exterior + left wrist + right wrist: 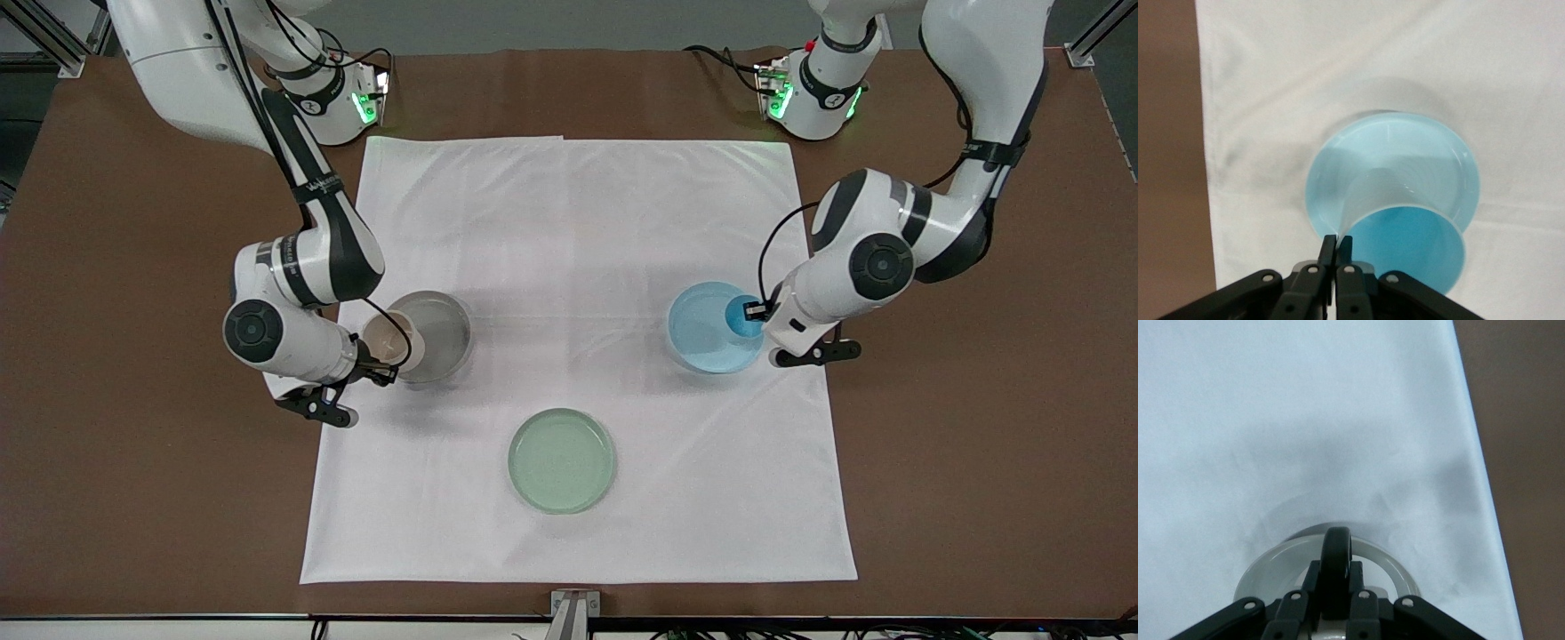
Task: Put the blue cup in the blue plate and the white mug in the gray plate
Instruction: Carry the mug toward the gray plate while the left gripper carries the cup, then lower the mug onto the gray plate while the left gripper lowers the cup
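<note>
My left gripper point(757, 312) is shut on the rim of the blue cup point(741, 317). It holds the cup over the blue plate point(698, 331), at the plate's side toward the left arm's end. In the left wrist view the fingers point(1329, 245) pinch the cup point(1411, 247) wall, with the blue plate point(1338, 167) under it. My right gripper point(382, 356) is shut on the black handle of the white mug point(388, 336). It holds the mug over the gray plate point(440, 333), at its edge toward the right arm's end. The right wrist view shows the mug's handle point(1337, 550) between the fingers and the gray plate point(1268, 563) below.
A pale green plate point(562, 460) lies on the white cloth point(578, 231), nearer the front camera than the other two plates. The cloth covers the middle of the brown table point(978, 444). The cloth's edges lie close to both grippers.
</note>
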Tool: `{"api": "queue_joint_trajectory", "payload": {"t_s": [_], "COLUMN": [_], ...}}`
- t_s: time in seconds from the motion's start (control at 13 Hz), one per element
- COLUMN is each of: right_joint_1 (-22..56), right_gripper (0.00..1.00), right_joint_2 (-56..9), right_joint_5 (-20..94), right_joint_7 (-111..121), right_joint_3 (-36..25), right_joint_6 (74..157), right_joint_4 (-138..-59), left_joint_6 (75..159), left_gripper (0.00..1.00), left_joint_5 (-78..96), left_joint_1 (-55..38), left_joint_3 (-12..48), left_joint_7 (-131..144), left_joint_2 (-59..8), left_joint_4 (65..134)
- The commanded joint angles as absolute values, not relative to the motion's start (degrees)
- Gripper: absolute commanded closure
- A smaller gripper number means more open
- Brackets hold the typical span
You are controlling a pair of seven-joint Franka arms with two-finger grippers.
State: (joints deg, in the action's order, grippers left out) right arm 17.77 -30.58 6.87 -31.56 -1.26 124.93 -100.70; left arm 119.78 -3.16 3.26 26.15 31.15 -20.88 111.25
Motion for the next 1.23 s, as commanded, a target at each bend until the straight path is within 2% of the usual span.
{"api": "queue_joint_trajectory", "payload": {"t_s": [0.0, 0.08, 0.15, 0.31, 0.38, 0.46, 0.54, 0.69, 0.85, 1.0, 1.15], "right_joint_1": [20.82, 21.79, 22.06, 22.15, 22.06, 21.54, 21.27, 20.40, 17.77, 13.03, 8.72], "right_gripper": [1.00, 1.00, 1.00, 1.00, 0.92, 0.40, 0.01, 0.00, 0.00, 0.00, 0.00], "right_joint_2": [-28.04, -28.04, -28.04, -27.69, -27.60, -27.60, -27.51, -27.33, -27.42, -26.11, -23.48], "right_joint_5": [7.82, 7.82, 7.82, 7.82, 7.82, 7.82, 7.74, 7.21, 6.77, 6.77, 6.51], "right_joint_7": [-35.84, -37.08, -37.26, -37.27, -37.18, -36.83, -36.65, -35.69, -29.40, -19.39, -11.11], "right_joint_3": [-1.67, -1.67, -1.67, -1.67, -1.67, -1.76, -1.84, -2.11, -2.46, -2.55, -2.90], "right_joint_6": [126.91, 127.44, 127.44, 127.27, 126.92, 126.57, 126.56, 125.34, 119.74, 117.16, 116.20], "right_joint_4": [-105.90, -106.34, -106.43, -107.31, -107.49, -107.23, -106.79, -103.21, -96.98, -94.40, -94.31], "left_joint_6": [121.64, 121.90, 122.17, 122.25, 122.17, 122.17, 122.08, 121.03, 117.62, 110.52, 104.01], "left_gripper": [0.99, 0.96, 0.88, 0.38, 0.02, 0.00, 0.00, 0.00, 0.00, 0.00, 0.00], "left_joint_5": [-4.22, -4.22, -4.22, -4.31, -4.57, -4.92, -5.01, -5.10, -5.18, -5.19, -5.19], "left_joint_1": [2.82, 2.90, 2.90, 2.81, 2.73, 2.90, 2.99, 3.69, 6.05, 9.04, 13.42], "left_joint_3": [26.19, 26.19, 26.10, 26.10, 26.10, 26.19, 26.28, 26.02, 25.84, 25.75, 25.66], "left_joint_7": [33.13, 33.31, 34.09, 36.90, 38.13, 38.75, 38.76, 37.80, 36.48, 29.84, 17.90], "left_joint_2": [-23.46, -24.16, -24.69, -25.40, -24.97, -24.09, -22.78, -20.66, -19.60, -19.86, -19.87], "left_joint_4": [111.09, 111.09, 111.09, 110.92, 110.92, 110.66, 110.31, 107.16, 101.46, 92.68, 86.77]}}
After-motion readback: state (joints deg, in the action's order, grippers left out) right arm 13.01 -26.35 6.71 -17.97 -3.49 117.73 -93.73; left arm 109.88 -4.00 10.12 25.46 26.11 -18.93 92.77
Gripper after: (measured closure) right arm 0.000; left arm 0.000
